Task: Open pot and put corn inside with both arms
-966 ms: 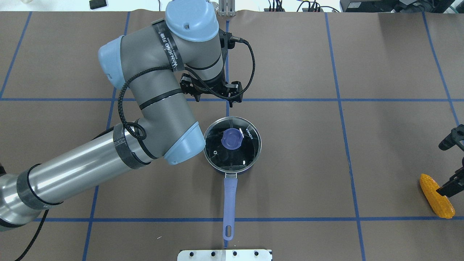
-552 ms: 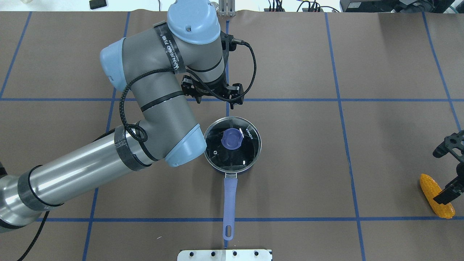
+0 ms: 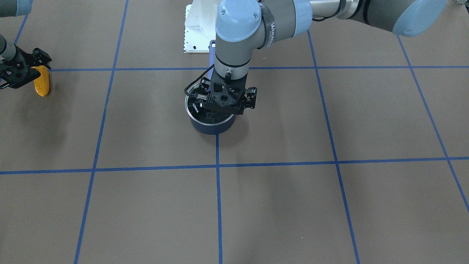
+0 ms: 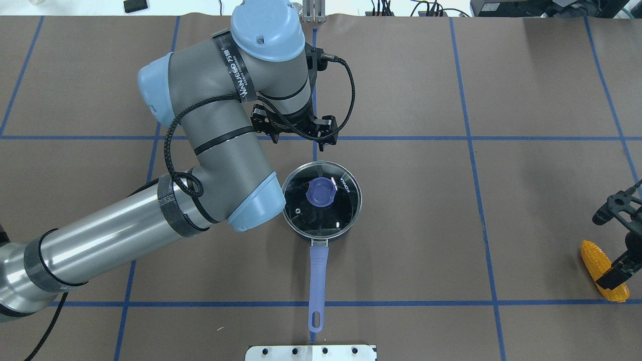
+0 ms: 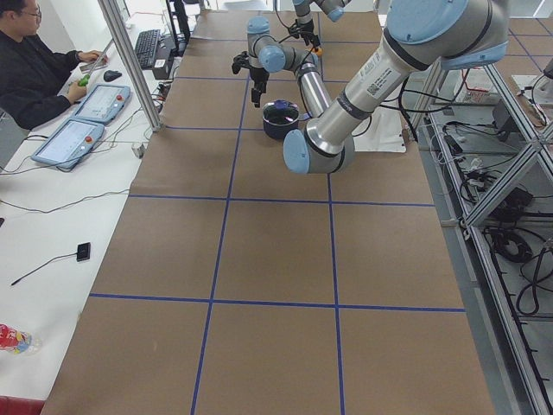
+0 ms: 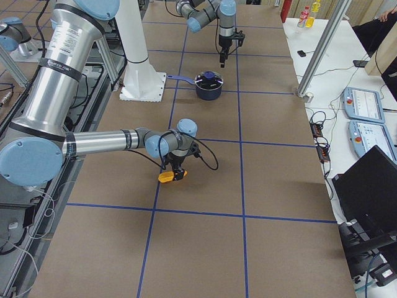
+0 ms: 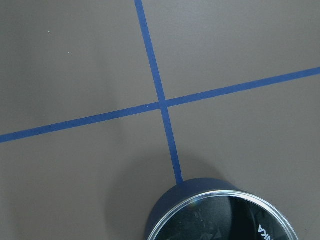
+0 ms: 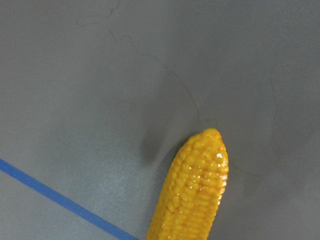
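One pot [image 3: 212,129] stands on the table [image 4: 451,225], shut by its glass lid [image 4: 342,210]; the dark glass hides any contents. It sits just robot-side of the left pincer [image 4: 300,139], which hangs spread wide and empty. The corn [image 4: 593,257] lies under the right pincer [image 4: 604,249], likewise spread, gripping nothing. Overhead shows the lid's knob [image 4: 321,192]; front-facing, the left pincer hides it.

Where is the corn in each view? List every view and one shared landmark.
Front-facing: corn far left.
Overhead: corn lower right edge.
Exterior left: corn tiny, top centre.
Exterior right: corn left of centre.
Left wrist: not in it.
Right wrist: corn bottom centre.
Landmark: blue pot, missing only from right wrist.
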Action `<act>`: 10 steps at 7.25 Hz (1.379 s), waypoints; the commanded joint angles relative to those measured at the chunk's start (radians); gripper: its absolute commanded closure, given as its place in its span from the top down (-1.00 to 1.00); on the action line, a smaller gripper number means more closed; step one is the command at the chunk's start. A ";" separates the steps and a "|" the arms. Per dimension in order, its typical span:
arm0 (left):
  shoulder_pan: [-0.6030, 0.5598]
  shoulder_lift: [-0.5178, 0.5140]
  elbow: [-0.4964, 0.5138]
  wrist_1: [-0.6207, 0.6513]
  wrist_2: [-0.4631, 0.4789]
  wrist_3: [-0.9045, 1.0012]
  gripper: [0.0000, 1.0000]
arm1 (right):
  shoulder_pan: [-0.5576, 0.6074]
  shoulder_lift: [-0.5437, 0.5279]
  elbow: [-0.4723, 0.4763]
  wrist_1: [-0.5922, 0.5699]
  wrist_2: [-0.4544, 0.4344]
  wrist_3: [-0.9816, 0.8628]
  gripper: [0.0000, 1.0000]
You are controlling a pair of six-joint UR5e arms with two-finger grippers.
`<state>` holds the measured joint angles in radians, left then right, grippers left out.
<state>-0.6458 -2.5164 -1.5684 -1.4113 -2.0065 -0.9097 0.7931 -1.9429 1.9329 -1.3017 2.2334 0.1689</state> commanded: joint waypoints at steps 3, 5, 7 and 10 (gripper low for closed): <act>0.002 0.002 -0.002 0.000 0.000 0.000 0.96 | -0.017 0.001 -0.015 -0.001 -0.001 0.098 0.63; 0.002 0.004 -0.002 0.000 0.000 0.000 0.96 | -0.023 0.002 -0.017 -0.001 -0.005 0.112 0.63; 0.002 0.004 -0.002 0.000 0.000 0.000 0.96 | -0.031 0.005 -0.022 0.001 -0.014 0.120 0.63; 0.002 0.007 -0.004 0.000 0.000 0.000 0.96 | -0.060 0.009 -0.031 0.001 -0.026 0.120 0.32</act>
<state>-0.6443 -2.5112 -1.5712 -1.4113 -2.0064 -0.9097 0.7431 -1.9343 1.9043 -1.3004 2.2160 0.2882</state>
